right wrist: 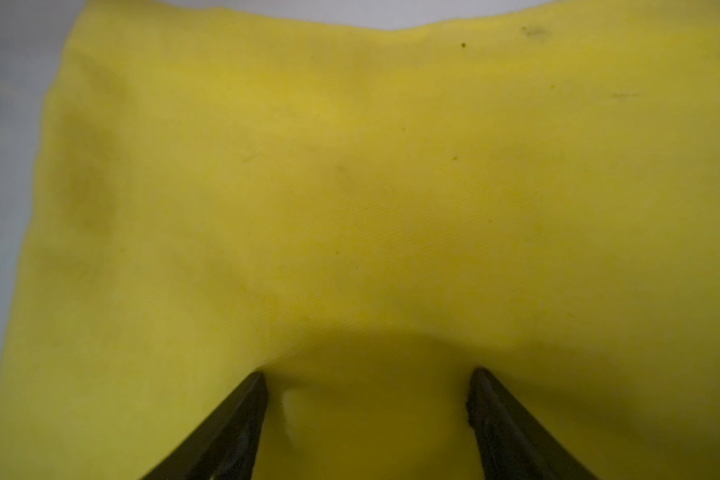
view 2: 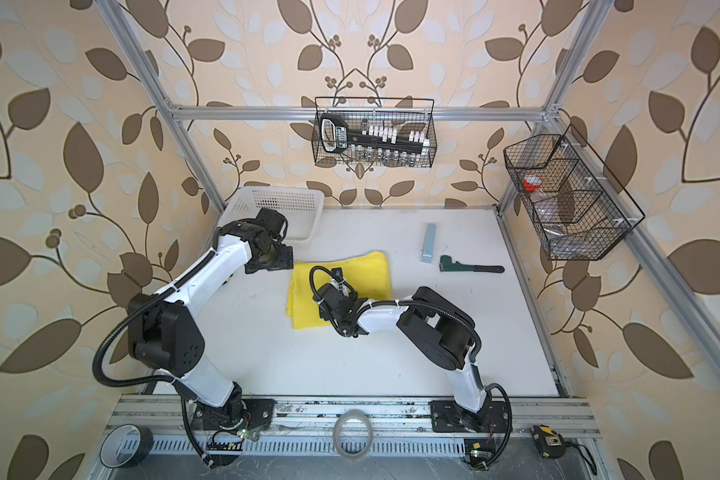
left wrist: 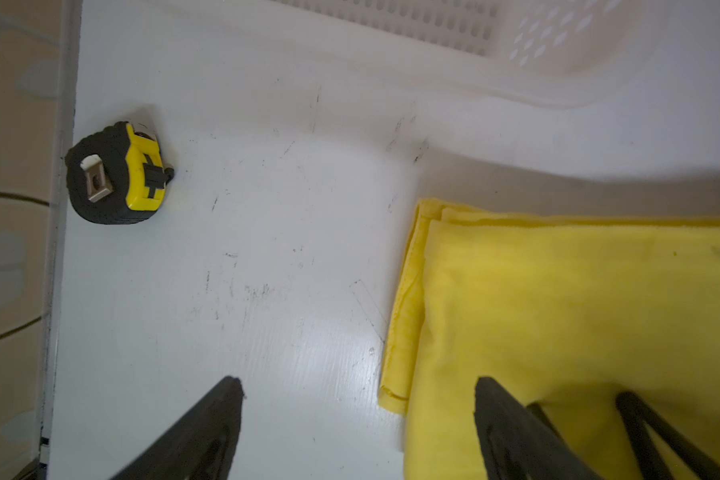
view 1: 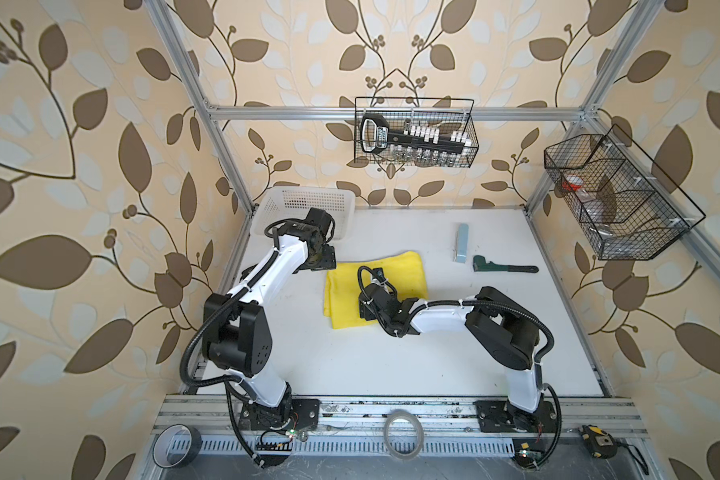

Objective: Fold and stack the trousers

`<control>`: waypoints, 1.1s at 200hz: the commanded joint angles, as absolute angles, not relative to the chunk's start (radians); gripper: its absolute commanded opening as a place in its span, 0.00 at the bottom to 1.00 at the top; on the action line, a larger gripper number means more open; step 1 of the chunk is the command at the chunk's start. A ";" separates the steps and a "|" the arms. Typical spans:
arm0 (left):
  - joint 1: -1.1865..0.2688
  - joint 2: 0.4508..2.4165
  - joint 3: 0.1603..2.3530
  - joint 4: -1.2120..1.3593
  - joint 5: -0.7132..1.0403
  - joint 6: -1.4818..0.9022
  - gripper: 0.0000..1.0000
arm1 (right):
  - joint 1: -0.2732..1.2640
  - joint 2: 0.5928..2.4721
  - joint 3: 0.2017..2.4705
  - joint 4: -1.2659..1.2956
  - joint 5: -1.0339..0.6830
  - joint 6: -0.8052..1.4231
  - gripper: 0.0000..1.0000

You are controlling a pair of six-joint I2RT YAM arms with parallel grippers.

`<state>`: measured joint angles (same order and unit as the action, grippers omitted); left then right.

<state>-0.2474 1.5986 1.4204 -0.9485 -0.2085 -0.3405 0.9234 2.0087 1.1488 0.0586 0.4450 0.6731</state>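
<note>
Right pincer [right wrist: 367, 374] spread over folded yellow trousers [right wrist: 350, 187], left pincer [left wrist: 357, 380] spread wide, empty

Bright yellow trousers [view 1: 395, 274], folded into layered rectangle, flat mid-table

The soft, folded cotton-like trousers [view 1: 395, 270] are plain bright yellow, flecked with a few small dark specks, and the flat counter [view 1: 350, 365] is white with faint dark scuffs. The perforated plastic basket [view 1: 304, 203] is white, the round-bodied tape measure [left wrist: 117, 172] is black with a yellow face, and the metal pipe wrench [view 1: 504, 267] is dark green with a black handle. The wallpaper [view 1: 100, 137] is cream-beige, patterned with brown and pale grey leaves on thin dark stems.
</note>
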 commanded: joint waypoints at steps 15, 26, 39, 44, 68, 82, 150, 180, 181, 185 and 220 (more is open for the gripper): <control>-0.238 1.480 1.354 -1.013 -0.172 -0.305 0.91 | 0.780 2.040 1.149 -0.182 0.424 0.695 0.79; -0.238 1.451 1.338 -1.022 -0.170 -0.298 0.91 | 0.743 2.041 1.167 -0.204 0.404 0.689 0.79; -0.237 1.406 1.323 -1.029 -0.176 -0.295 0.93 | 0.711 2.048 1.205 -0.229 0.398 0.671 0.79; -0.236 1.394 1.315 -1.029 -0.178 -0.296 0.94 | 0.700 2.057 1.224 -0.241 0.385 0.664 0.78; -0.230 1.354 1.289 -1.027 -0.171 -0.294 0.95 | 0.670 2.112 1.319 -0.335 0.291 0.674 0.81; -0.229 1.342 1.287 -1.040 -0.169 -0.294 0.95 | 0.663 2.106 1.359 -0.374 0.271 0.657 0.81; -0.223 1.334 1.262 -1.017 -0.165 -0.295 0.96 | 0.563 2.274 1.720 -0.622 0.283 0.494 0.82; -0.218 1.348 1.259 -1.017 -0.165 -0.286 0.97 | 0.536 2.359 1.866 -0.691 0.227 0.454 0.79; -0.219 1.349 1.260 -1.017 -0.165 -0.285 0.97 | 0.535 2.360 1.873 -0.694 0.226 0.453 0.79; -0.217 1.350 1.262 -1.018 -0.167 -0.283 0.97 | 0.530 2.369 1.893 -0.703 0.220 0.452 0.79; -0.209 1.354 1.253 -1.010 -0.170 -0.278 0.97 | 0.484 2.431 2.039 -0.746 0.159 0.407 0.76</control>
<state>-0.2207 1.3510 1.2655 -1.0061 -0.1642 -0.3042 0.5148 2.3726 1.9686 -0.6533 0.2005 0.4728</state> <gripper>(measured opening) 0.965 0.765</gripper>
